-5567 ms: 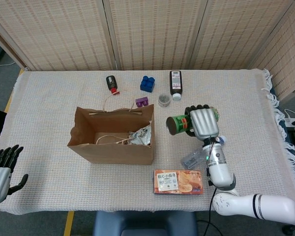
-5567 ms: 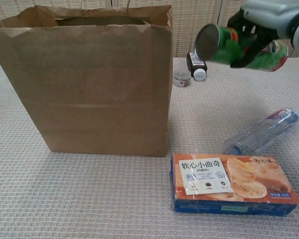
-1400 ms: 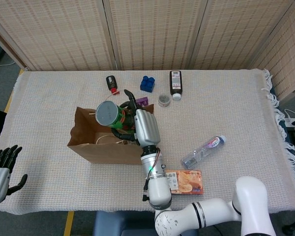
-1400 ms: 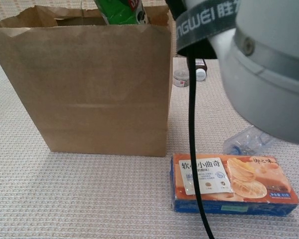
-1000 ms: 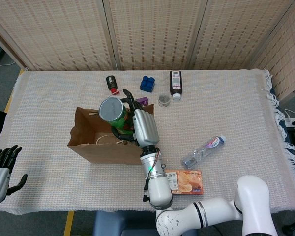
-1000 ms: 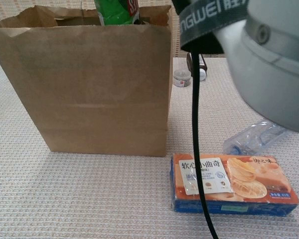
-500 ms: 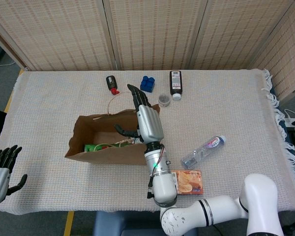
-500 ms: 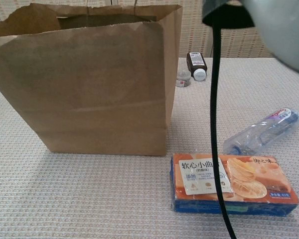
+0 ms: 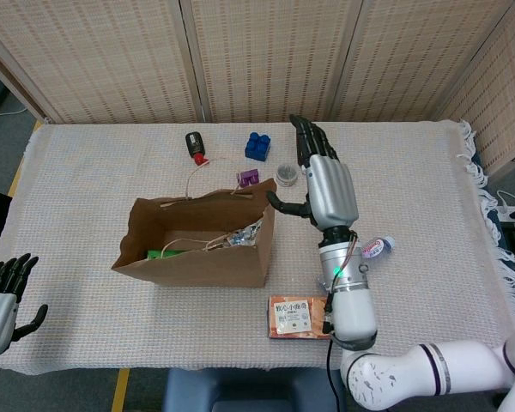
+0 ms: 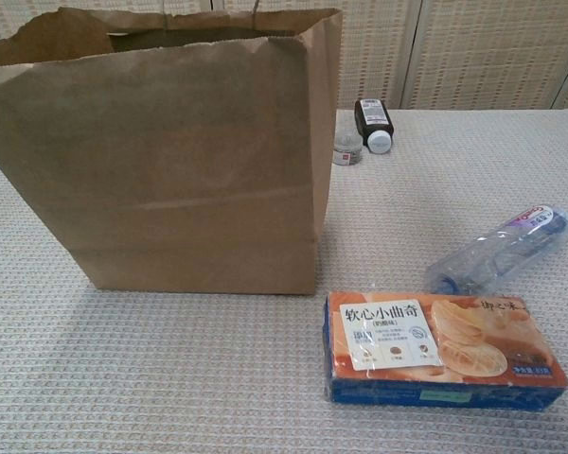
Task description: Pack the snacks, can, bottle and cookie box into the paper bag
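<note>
The cookie box [image 10: 443,348], lying flat just right of the paper bag's [image 10: 170,151] lower corner, carries the only plainly legible print: large Chinese characters "软心小曲奇" on its white label panel, with smaller lines beneath too fine to read. A short script at the box's upper right corner is too small to make out. The clear bottle [image 10: 497,249] behind the box has a red-and-blue label that is blurred, and the dark bottle [image 10: 372,121] beyond the bag shows a white label with illegible print.
</note>
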Robot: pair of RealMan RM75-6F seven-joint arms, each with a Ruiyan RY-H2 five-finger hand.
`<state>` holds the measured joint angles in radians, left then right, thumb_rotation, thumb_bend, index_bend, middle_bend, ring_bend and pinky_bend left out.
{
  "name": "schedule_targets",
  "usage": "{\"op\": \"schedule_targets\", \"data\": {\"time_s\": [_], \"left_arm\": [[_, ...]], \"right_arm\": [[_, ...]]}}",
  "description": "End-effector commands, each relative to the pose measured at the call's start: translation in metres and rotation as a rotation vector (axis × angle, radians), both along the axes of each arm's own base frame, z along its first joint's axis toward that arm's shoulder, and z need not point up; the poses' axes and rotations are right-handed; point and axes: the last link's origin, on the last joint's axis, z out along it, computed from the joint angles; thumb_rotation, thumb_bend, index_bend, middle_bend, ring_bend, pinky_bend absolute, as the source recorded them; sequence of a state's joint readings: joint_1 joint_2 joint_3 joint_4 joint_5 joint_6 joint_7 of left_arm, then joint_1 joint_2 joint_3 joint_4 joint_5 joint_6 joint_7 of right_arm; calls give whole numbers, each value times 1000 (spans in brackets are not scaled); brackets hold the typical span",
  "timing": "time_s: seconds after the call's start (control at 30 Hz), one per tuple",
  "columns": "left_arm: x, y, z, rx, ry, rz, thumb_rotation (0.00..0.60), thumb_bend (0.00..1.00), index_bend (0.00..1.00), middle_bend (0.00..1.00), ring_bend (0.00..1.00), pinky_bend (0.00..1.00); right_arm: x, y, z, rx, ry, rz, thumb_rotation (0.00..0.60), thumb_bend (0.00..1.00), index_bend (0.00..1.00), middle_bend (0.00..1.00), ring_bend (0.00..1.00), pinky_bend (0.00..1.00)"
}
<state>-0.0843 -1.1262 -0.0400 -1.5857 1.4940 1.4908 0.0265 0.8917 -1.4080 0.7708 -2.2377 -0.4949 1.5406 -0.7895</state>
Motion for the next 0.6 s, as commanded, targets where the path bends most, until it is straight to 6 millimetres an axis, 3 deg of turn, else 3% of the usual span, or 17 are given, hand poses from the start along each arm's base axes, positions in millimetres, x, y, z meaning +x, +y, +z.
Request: {"op": "schedule_targets", "data": {"time_s": [0.03,0.3,0.43,0.6], "left_arm": [[1,0,-1,0,5,0,600,356,38,0,0,0],[2,2,-2,-1,12,1,600,358,38,0,0,0],[3,3,-2,-2,18,-1,600,358,38,0,0,0],[4,4,-3,-2,21,-3,600,358,38,0,0,0]], "right_arm": [[-66,17,17,109,247,-120,600,113,0,25,0,145],[-157,36,34,259,631,-155,600,112,0,22,0,140],[-198,44,25,315,807,-122,600,83,0,21,0,122],[-232,52,5,373,960,-79,600,72,0,9,0,81]]}}
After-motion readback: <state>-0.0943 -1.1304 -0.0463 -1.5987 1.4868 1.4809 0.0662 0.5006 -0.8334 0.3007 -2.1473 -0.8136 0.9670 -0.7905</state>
